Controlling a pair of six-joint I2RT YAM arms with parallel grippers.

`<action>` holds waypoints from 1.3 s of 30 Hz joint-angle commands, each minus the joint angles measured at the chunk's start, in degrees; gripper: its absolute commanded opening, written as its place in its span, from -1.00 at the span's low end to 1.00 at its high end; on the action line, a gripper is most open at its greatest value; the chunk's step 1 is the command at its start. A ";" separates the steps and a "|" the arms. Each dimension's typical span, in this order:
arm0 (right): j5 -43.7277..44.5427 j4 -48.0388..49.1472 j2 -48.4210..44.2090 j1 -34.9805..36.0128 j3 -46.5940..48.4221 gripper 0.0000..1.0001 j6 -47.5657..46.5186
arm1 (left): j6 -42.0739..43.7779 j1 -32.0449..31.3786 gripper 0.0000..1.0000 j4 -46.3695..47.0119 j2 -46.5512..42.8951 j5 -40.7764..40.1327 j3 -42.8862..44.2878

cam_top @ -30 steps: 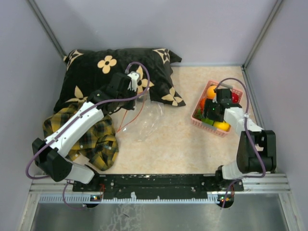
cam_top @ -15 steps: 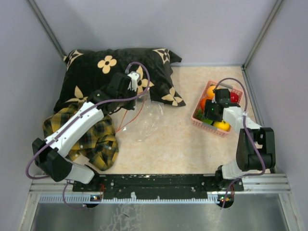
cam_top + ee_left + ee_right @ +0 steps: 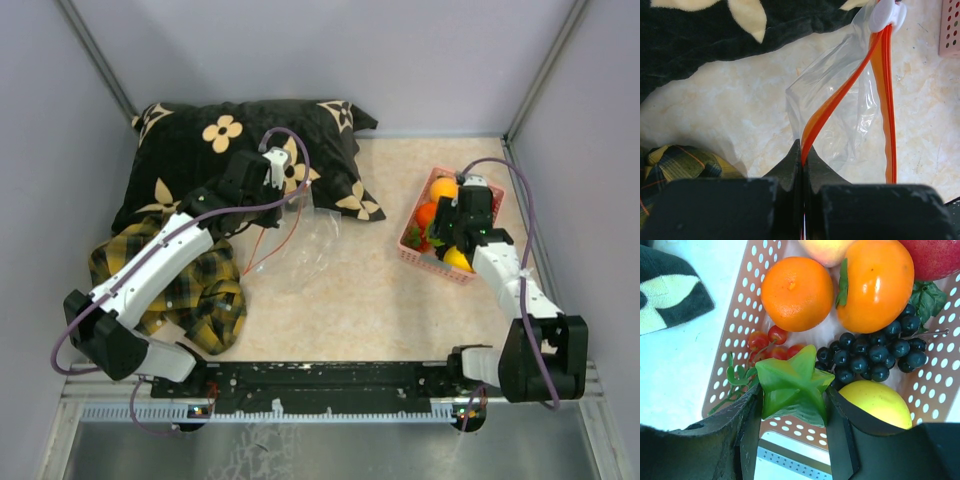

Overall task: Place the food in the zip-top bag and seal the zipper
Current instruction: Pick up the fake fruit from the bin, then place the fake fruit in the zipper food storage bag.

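Note:
My left gripper (image 3: 803, 155) is shut on the red-orange zipper (image 3: 840, 95) of the clear zip-top bag (image 3: 840, 70), holding its mouth up off the table; a white slider (image 3: 886, 12) sits at the strip's far end. From above, the bag (image 3: 310, 240) hangs below the left gripper (image 3: 288, 198). My right gripper (image 3: 795, 392) is shut on a green star-shaped fruit (image 3: 792, 385), both fingers pressing its sides over the pink basket (image 3: 740, 365). Below lie two oranges (image 3: 796, 293), a red apple (image 3: 935, 257), dark grapes (image 3: 880, 355), a yellow lemon (image 3: 880, 402) and cherries (image 3: 770, 342).
A black pillow with cream flowers (image 3: 220, 150) lies at the back left, close behind the bag. The yellow-black plaid cloth (image 3: 190, 285) is bunched under the left arm. The basket (image 3: 440, 270) stands near the right wall. Grey walls close in both sides.
The right gripper's jaws have narrowed onto the green fruit, and the right arm has risen a little over the basket. The left arm has kept still with the zipper.

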 commanded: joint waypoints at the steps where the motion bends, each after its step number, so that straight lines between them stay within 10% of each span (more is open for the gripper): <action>1: 0.98 3.92 -0.43 0.40 0.14 -0.84 -1.31 | -0.28 0.33 -1.00 1.36 -1.61 1.38 -0.12; 15: -2.31 8.29 -13.32 7.56 0.13 -0.90 -5.69 | -0.85 0.33 -1.00 1.40 -1.55 2.89 0.21; 39: 0.97 33.61 -12.56 45.95 3.70 -0.96 -6.44 | -2.49 0.33 -1.00 2.41 -1.56 6.69 -0.46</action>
